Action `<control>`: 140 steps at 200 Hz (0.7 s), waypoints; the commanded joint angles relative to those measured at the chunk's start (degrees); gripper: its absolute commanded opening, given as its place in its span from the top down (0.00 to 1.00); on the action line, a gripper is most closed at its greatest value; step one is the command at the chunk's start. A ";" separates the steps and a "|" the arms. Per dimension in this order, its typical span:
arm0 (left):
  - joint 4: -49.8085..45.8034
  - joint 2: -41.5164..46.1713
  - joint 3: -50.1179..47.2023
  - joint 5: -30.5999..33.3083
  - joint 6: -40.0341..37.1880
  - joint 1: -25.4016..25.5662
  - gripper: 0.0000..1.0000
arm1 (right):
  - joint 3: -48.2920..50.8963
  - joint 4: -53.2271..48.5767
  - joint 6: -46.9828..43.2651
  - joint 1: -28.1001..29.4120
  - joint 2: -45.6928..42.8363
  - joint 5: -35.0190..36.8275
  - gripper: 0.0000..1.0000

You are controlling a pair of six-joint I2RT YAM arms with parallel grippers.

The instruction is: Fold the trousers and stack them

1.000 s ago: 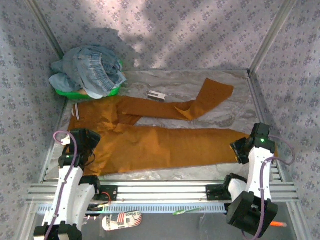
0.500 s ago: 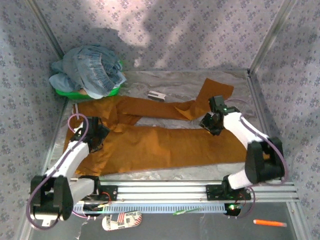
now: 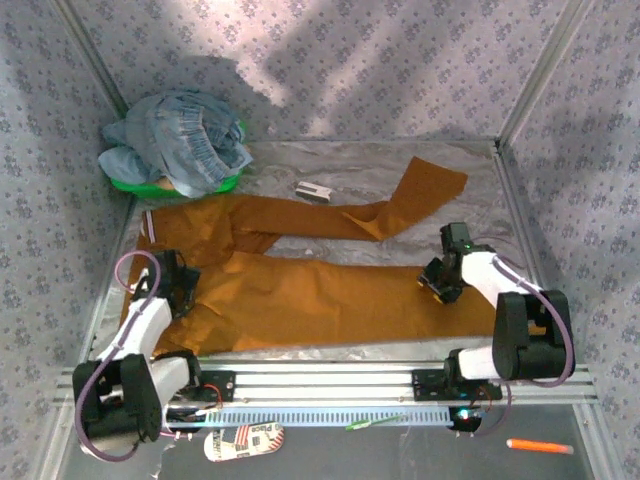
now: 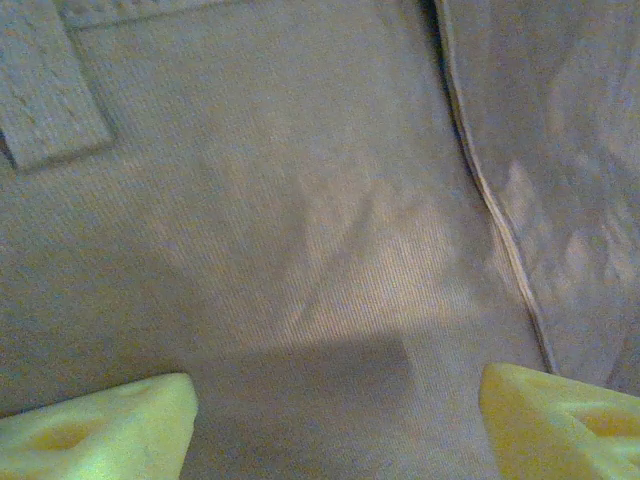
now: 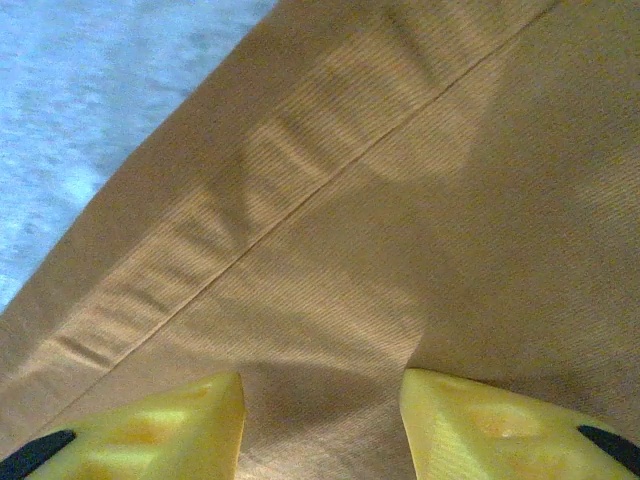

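Ochre trousers [image 3: 300, 290] lie spread flat just in front of the green basin [image 3: 125, 184], legs running rightward away from it. My left gripper [image 3: 178, 288] is on the waist end near the basin, jaws wide apart. My right gripper [image 3: 440, 280] is on the nearer leg, well apart from the basin, jaws also apart.

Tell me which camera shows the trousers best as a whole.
The top external view: the trousers lie spread on the table, waist at left, both legs visible. Left wrist gives a close-up of cloth with a belt loop and seam; right wrist, a seamed edge beside the table.
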State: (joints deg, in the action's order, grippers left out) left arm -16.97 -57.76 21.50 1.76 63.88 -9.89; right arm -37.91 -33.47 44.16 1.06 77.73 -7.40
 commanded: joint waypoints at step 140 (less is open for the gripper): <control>-8.33 1.23 2.21 -6.91 -11.53 -8.84 0.27 | -92.49 -23.79 -6.62 6.74 62.39 15.53 0.28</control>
State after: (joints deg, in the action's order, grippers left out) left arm -23.51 -57.41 24.27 -4.73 54.00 -19.33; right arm -115.83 -45.47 39.07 7.77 129.36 8.14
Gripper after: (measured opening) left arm 0.725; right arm 0.717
